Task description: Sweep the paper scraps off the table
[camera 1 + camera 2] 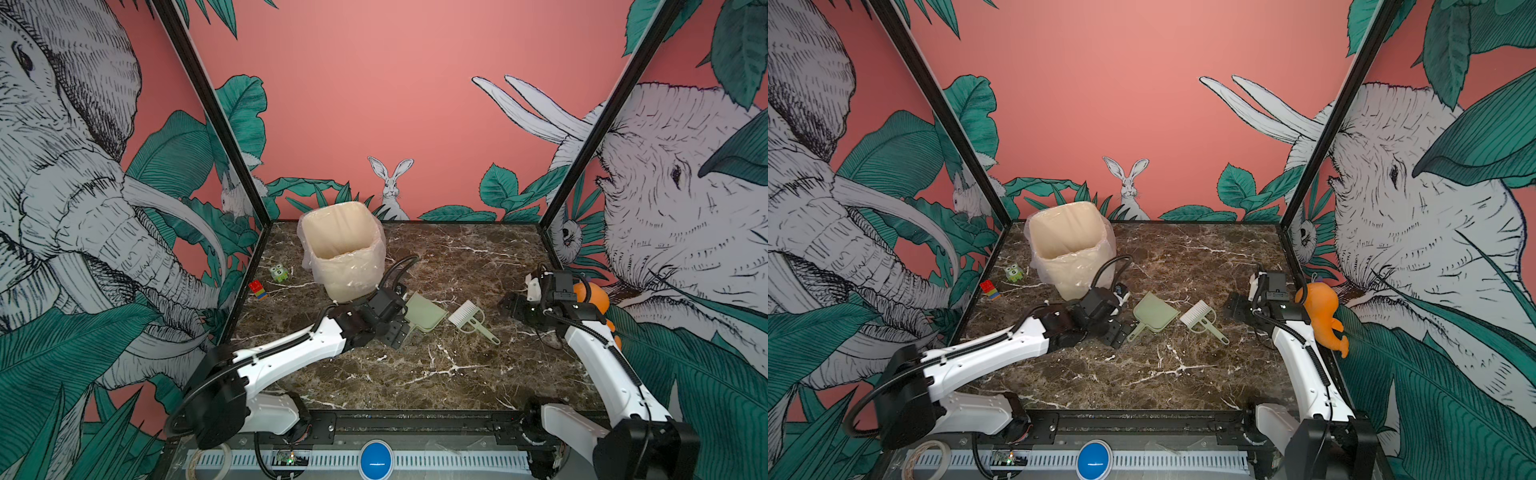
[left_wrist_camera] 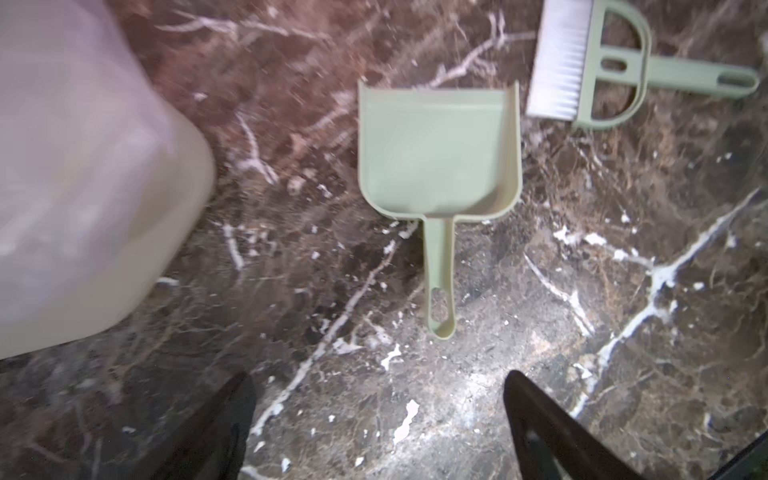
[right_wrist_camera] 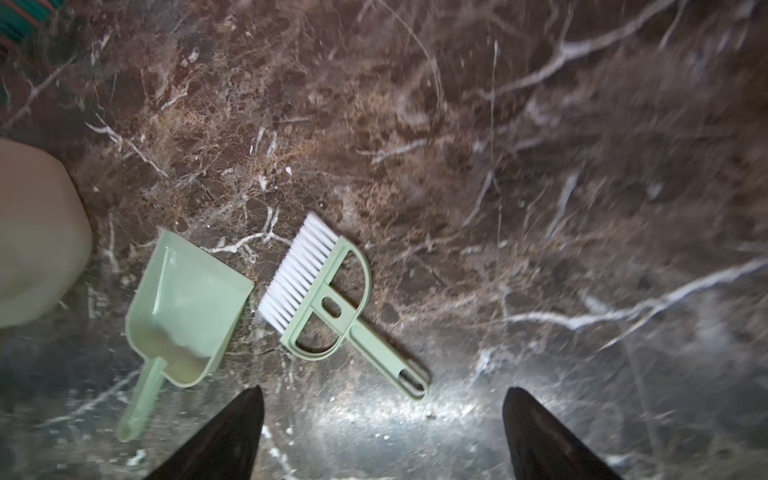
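On the dark brown marble-patterned table (image 1: 415, 374), a pale green plastic dustpan (image 2: 436, 153) and a green white-bristled hand brush (image 3: 299, 274) lie side by side. The left tool (image 2: 378, 374) and right tool (image 3: 384, 390) stand spread wide, gripping nothing. The small green owl figure (image 1: 279, 273) bears what looks like a 5.

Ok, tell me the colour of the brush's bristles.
White bristles, set in a pale green brush; clearest in the right wrist view.

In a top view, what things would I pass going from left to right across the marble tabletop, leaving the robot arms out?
Red-blue-yellow block → green owl figure → lined bin → green dustpan → brush → orange plush toy.
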Motion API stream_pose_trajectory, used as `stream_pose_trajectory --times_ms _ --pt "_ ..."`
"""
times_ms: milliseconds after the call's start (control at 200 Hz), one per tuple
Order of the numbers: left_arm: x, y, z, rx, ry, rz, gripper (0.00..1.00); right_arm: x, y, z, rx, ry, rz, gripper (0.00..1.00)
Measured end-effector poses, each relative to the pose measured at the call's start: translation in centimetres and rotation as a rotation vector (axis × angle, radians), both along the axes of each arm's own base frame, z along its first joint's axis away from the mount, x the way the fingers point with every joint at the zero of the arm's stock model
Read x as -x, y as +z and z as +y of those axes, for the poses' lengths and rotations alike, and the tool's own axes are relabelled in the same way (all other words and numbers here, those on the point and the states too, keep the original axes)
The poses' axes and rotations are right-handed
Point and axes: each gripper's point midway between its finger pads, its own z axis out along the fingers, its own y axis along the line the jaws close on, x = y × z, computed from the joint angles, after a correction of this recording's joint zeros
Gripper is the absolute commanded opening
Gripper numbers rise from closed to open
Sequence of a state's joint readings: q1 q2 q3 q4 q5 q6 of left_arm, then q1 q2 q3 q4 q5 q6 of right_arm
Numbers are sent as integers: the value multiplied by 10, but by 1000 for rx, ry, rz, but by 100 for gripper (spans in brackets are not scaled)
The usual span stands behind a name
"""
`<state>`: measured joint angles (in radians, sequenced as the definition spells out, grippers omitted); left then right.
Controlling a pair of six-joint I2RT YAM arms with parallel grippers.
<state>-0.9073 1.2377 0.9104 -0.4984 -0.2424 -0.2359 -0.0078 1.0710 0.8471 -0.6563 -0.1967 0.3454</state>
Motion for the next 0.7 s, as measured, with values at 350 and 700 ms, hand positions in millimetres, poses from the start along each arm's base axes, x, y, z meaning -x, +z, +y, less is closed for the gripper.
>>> stream_pose_trajectory --times_ms 350,700 --pt "-38 20 126 -76 271 -256 99 -53 14 -8 229 94 -203 99" --pt "-79 -12 207 -138 505 -437 97 -81 -38 -15 410 168 -352 99"
